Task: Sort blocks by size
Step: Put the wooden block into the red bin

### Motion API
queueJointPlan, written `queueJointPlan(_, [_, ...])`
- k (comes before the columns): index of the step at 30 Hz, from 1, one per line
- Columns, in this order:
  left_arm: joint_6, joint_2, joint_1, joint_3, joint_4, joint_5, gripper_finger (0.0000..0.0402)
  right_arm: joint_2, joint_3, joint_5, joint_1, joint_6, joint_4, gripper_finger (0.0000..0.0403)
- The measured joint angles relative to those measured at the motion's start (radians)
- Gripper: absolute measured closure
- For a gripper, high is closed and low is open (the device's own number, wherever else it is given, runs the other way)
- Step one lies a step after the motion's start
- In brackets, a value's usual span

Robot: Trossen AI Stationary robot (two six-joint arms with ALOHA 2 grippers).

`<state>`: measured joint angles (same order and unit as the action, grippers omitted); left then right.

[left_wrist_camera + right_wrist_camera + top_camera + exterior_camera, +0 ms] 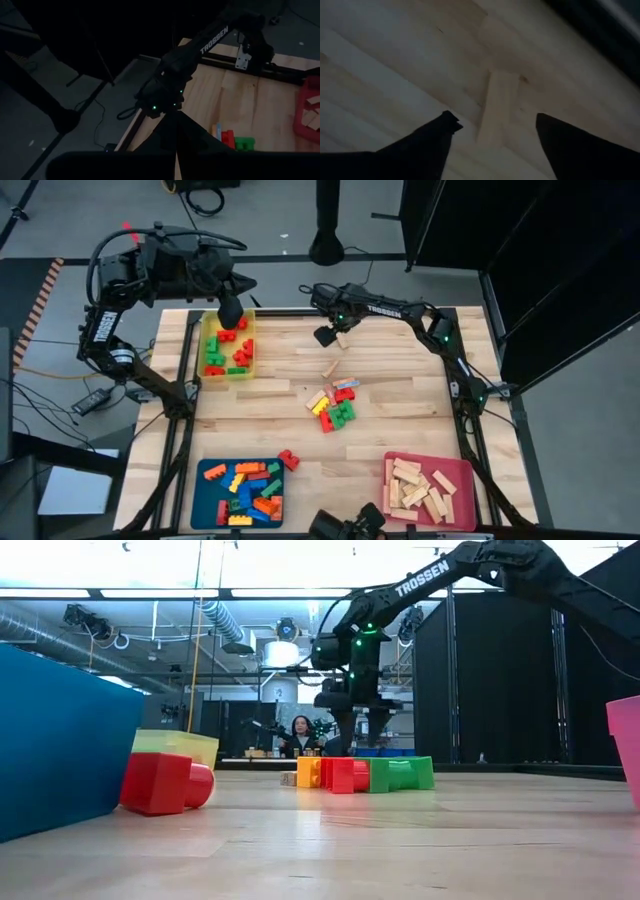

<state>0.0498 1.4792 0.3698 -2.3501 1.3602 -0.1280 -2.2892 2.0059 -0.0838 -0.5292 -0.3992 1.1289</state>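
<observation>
My right gripper [328, 335] is open at the far middle of the table. Its fingers stand on either side of a pale wooden bar [495, 107] that lies flat on the table [343, 338], apart from it. My left gripper [230, 312] is shut and empty above the far end of the yellow tray [207, 345], which holds red and green bricks. A pile of mixed studded bricks [335, 405] lies at the table's middle, with another wooden bar [331, 368] just beyond it.
A blue tray [205, 498] with mixed bricks stands at the near left, with a red brick [289, 460] beside it. A pink tray [462, 472] with wooden bars stands at the near right. A person [302, 735] sits far behind the table.
</observation>
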Motion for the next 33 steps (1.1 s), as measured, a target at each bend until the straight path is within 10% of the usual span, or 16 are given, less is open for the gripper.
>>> queueJointPlan(7, [0.002, 0.000, 0.000, 0.000, -0.001, 0.001, 0.0399, -0.001, -0.111, 0.034, -0.016, -0.026, -0.032, 0.0073])
queueJointPlan(16, [0.002, 0.000, 0.000, 0.000, 0.000, 0.001, 0.0399, -0.001, -0.171, 0.063, -0.016, -0.007, -0.081, 0.0125])
queueJointPlan(33, [0.032, -0.001, 0.000, 0.000, 0.008, 0.001, 0.0399, 0.004, -0.175, 0.077, -0.020, 0.009, -0.055, 0.0391])
